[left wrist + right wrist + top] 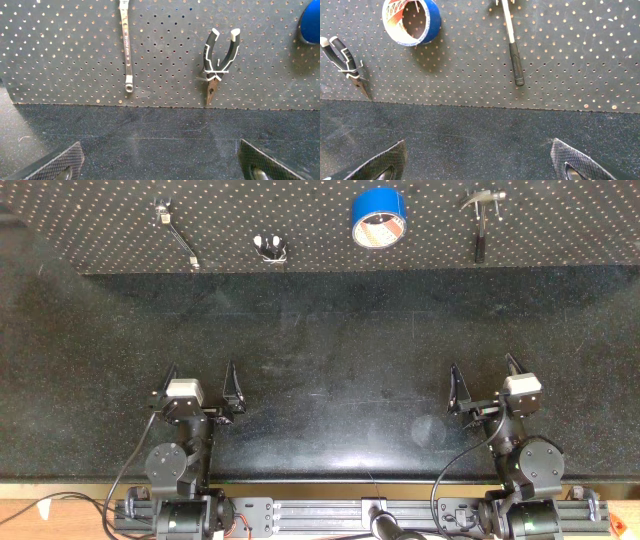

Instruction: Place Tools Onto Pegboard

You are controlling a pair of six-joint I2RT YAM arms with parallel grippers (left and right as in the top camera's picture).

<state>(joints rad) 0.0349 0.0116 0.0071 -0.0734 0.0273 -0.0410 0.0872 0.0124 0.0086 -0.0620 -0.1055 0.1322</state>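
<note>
We see a black pegboard (300, 220) at the far edge of the dark worktop (330, 330). Four tools hang on the pegboard.

A silver wrench (177, 235) hangs near the pegboard's left end, long and thin. Black and white pliers (270, 248) hang a bit closer to the pegboard's middle, with the handles up and the nose pointing down. A roll of blue tape (379, 219) hangs on a peg just past the middle of the pegboard. A hammer (482, 225) hangs near the pegboard's right end, with its head up and its handle down.

The left gripper (200, 375) sits over the worktop, well apart from the pegboard. It faces the part with the wrench and the pliers. We see its two fingers spread wide with nothing between them.

The right gripper (484, 370) is also well apart from the pegboard. It faces the part with the tape and the hammer. Its fingers are spread wide too, and they hold nothing.
</note>
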